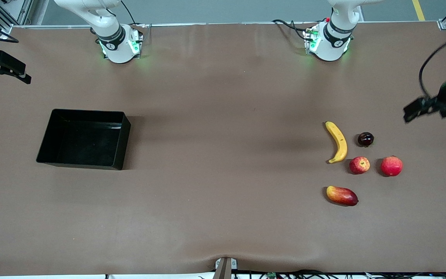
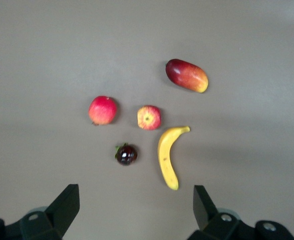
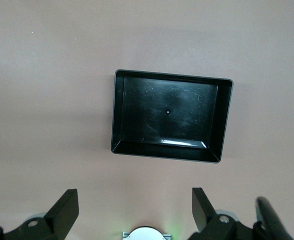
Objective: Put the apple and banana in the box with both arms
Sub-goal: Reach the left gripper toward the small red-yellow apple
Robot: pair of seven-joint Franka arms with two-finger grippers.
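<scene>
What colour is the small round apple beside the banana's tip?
Red with yellowish mottled patches, the small round apple shows best in the left wrist view.

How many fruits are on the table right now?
5, clustered toward the left arm's end: banana, dark fruit beside it, apple, pink-red fruit, mango-like fruit nearest the camera.

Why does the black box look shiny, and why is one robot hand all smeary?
Right wrist view: light glints off the box's glossy floor near one wall. Front view: the left gripper is motion-blurred at the picture's edge; the fruit cast only small soft shadows. Left wrist view: the banana looks slightly soft.
</scene>
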